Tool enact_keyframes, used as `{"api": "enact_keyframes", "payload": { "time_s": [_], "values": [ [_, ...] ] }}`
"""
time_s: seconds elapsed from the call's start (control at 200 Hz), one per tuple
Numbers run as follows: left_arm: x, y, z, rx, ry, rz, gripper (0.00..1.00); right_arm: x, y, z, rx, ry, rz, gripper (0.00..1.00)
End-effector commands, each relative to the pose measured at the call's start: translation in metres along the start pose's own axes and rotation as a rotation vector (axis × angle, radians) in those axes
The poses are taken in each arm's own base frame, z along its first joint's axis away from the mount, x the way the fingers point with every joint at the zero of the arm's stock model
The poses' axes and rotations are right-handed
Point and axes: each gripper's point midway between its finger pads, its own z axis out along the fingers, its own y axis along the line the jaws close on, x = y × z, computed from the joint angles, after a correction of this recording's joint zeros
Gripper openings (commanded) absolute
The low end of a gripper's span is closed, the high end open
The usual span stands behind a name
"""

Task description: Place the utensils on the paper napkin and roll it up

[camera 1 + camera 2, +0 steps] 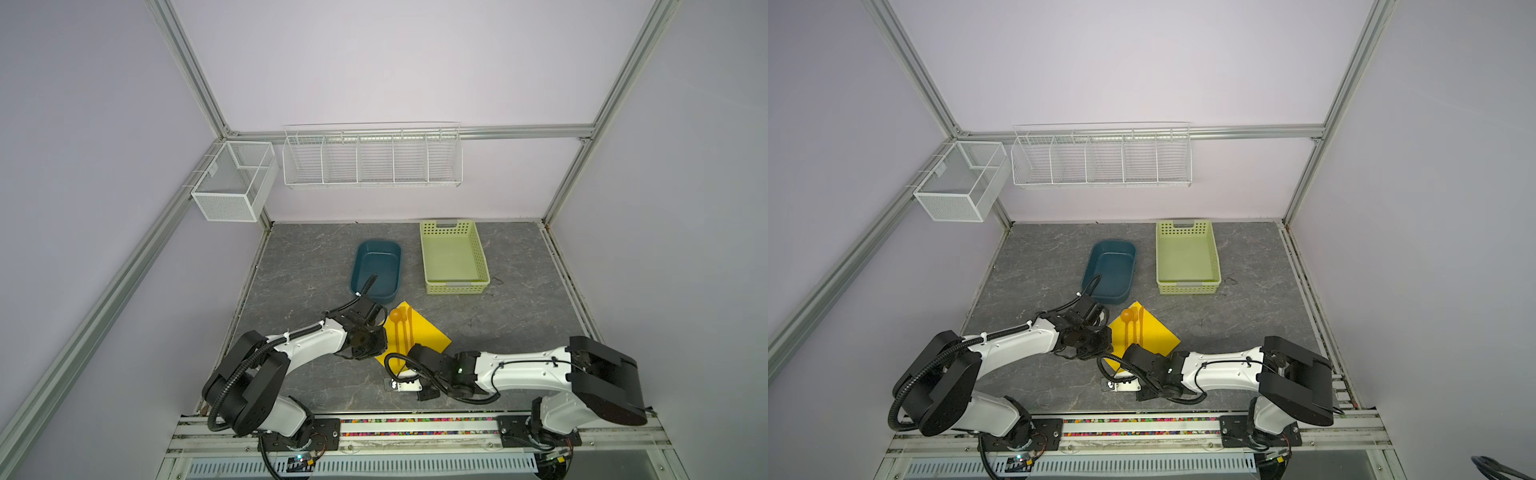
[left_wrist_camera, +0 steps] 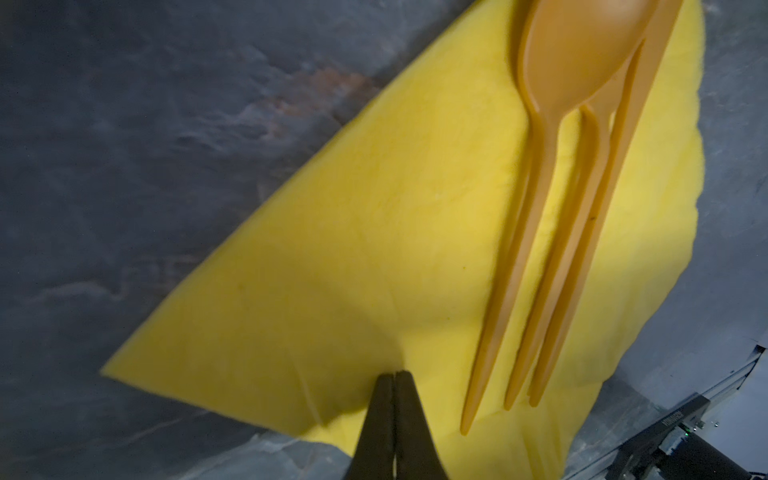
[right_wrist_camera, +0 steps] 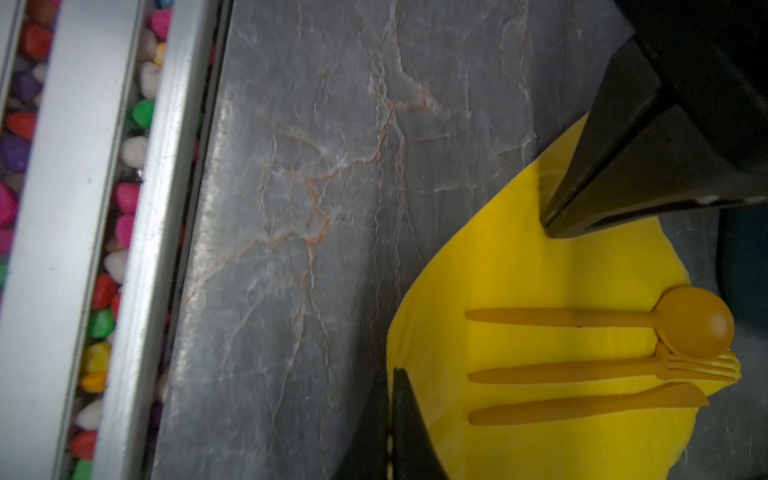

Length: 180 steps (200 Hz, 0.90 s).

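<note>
The utensils (image 3: pixel 561 372) lie side by side on the paper napkin (image 1: pixel 428 336), near-centre on the counter (image 1: pixel 498 324). The left tool (image 2: pixel 394 376) is clamped on its left edge and the right tool (image 3: pixel 392 372) on its near corner. Rolling looks due, which calls for both to lift together over the cutlery.

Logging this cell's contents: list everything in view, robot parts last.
paper napkin: one, bright yellow, front-centre of table
spoon: one, orange-yellow, on the napkin
fork: one, orange-yellow, between spoon and knife
knife: one, orange-yellow, on the napkin
tub: one, dark blue, behind the napkin
basket: one, pale green, right of the tub
wire rack: one, white, back wall
mesh box: one, white, left frame rail
pebbles: many, mixed colours, front rail channel
table: one, grey marbled
left hand: black, shut on the napkin's edge
right hand: black, shut on the napkin's near edge
</note>
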Motion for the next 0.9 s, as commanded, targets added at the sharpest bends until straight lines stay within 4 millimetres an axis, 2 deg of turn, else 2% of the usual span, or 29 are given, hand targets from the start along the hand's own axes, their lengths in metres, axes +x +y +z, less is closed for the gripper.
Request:
{"api": "enact_keyframes", "payload": {
  "time_s": [0.0,0.47,0.895],
  "values": [
    [0.005,0.009,0.004,-0.037,0.011,0.003,0.01,-0.009,-0.005,-0.009,-0.014,-0.023,0.006,0.09],
    [0.01,0.016,0.009,-0.065,0.031,0.001,0.01,-0.012,-0.025,-0.014,-0.016,-0.068,0.071,0.09],
    [0.014,0.019,0.003,-0.082,0.022,-0.002,0.01,-0.014,-0.04,-0.013,-0.057,-0.116,0.155,0.09]
  ]
}}
